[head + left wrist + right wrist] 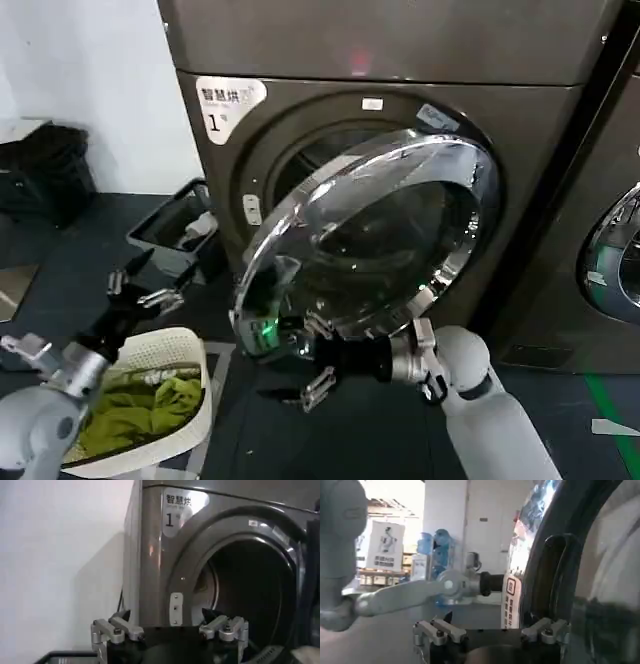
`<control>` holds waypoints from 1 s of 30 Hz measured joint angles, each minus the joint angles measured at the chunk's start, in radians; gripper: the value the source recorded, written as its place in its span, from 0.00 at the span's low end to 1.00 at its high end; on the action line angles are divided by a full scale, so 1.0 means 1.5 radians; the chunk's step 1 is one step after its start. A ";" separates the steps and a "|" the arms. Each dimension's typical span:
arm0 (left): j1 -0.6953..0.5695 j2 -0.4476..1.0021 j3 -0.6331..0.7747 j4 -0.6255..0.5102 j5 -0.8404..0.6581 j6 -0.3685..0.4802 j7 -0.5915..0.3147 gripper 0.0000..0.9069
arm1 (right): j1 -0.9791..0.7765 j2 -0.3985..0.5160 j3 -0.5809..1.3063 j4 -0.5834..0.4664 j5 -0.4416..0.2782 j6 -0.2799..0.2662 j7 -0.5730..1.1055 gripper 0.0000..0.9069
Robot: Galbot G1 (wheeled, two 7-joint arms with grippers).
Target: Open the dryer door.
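Door point(375, 235) work is partly done: the door is off its latch and swung part way out from the dryer point(520, 120), so the dark round hole shows behind its left edge. It is not fully open yet. I think it needs to swing further to the right, toward the side where it joins the machine, before the hole is free. The door is big and round, with a wide shiny ring around dark glass, and it hangs tilted in front of the machine, nearly as wide as the machine itself. In the left wrist view the hole point(250, 590) is open and dark inside, with a small metal latch plate point(174, 609) on its rim and a white sticker point(178, 507) with a "1" above it. The right gripper point(318, 355) is at the lower left rim of the door, its jaws spread wide with the edge of the door near or between them; I cannot tell if they touch it. In the right wrist view the door's edge point(555, 580) stands close in front of that gripper. The left gripper point(150, 285) hangs off to the left, jaws spread and holding nothing, above a white basket point(195, 420) with green cloth point(140, 410) in it.
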 joint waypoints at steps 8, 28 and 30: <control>-0.018 0.023 0.024 0.000 -0.029 0.013 0.025 1.00 | -0.008 -0.023 0.021 -0.014 0.011 -0.001 -0.087 1.00; -0.094 0.095 0.133 0.006 -0.061 0.023 0.034 1.00 | -0.024 -0.081 0.059 -0.006 0.039 0.027 -0.112 1.00; -0.102 0.099 0.146 0.008 -0.061 0.023 0.034 1.00 | -0.029 -0.088 0.066 -0.001 0.041 0.030 -0.112 1.00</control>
